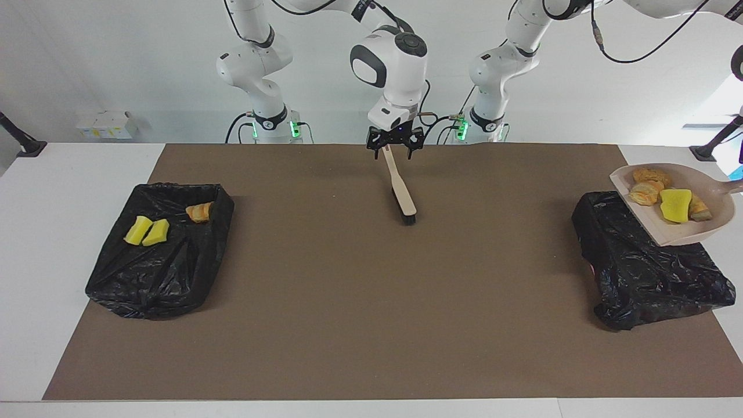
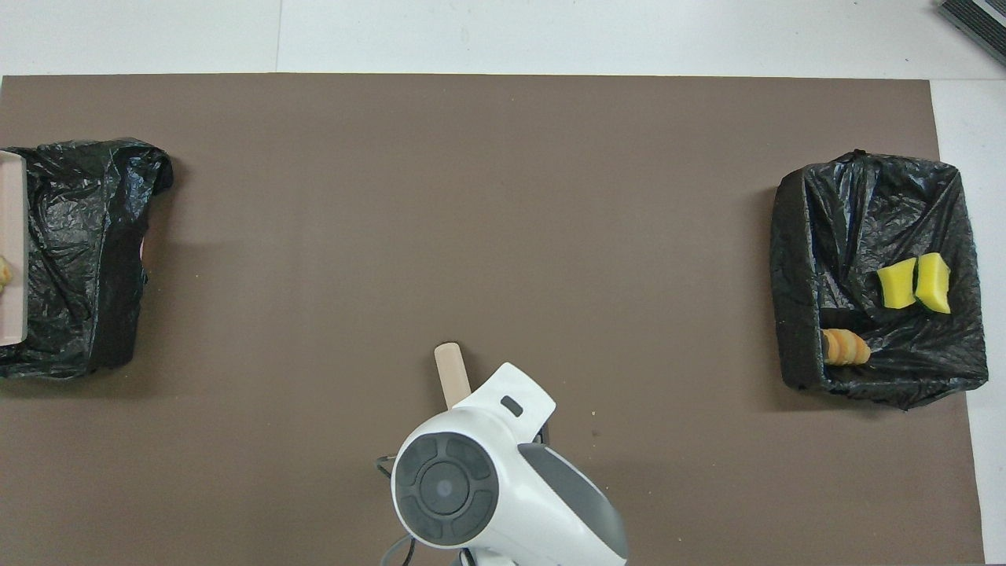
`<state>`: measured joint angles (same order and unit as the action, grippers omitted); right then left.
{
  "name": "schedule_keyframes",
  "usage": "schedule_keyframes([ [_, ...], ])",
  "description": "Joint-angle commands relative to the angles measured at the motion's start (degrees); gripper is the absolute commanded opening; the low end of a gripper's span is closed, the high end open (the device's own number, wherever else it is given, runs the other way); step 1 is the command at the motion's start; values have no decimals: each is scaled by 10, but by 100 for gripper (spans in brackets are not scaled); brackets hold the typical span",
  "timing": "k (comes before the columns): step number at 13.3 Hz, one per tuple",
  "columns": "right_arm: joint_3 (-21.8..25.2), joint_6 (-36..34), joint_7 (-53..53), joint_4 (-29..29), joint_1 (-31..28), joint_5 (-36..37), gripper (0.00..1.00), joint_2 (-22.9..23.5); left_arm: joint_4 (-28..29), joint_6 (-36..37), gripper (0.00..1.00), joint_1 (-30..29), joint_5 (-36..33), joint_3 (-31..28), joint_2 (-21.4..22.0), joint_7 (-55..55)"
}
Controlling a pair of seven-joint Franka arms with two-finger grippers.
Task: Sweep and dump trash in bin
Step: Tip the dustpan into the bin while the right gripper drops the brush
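A beige dustpan hangs tilted in the air over the black-lined bin at the left arm's end. It carries trash: a yellow wedge and three bread-like lumps. Its handle runs out of the facing view. My left gripper is out of both views, shut. Only a sliver of the dustpan shows in the overhead view. My right gripper stands open above the handle end of the beige brush, whose bristle end rests on the mat mid-table. In the overhead view the right wrist covers most of the brush.
A second black-lined bin sits at the right arm's end, holding two yellow wedges and an orange lump. A brown mat covers the table between the bins.
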<state>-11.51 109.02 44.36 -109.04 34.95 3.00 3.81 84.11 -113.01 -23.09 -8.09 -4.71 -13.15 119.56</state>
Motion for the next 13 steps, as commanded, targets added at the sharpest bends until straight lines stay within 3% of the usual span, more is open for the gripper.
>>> schedule_keyframes([
  [1,-4,-87,-85,75,-49,-1,100,1,-17,-35,0,8,-77,2,-14,-25],
  [4,-4,-153,-181,131,-112,-3,100,0,-3,-63,0,35,-191,4,-10,-82],
  [7,-2,-209,-295,182,-186,-7,100,0,-1,-60,0,47,-252,3,-9,-144],
  [13,5,-236,-458,197,-298,6,100,-16,-4,-59,0,49,-333,3,-10,-199],
])
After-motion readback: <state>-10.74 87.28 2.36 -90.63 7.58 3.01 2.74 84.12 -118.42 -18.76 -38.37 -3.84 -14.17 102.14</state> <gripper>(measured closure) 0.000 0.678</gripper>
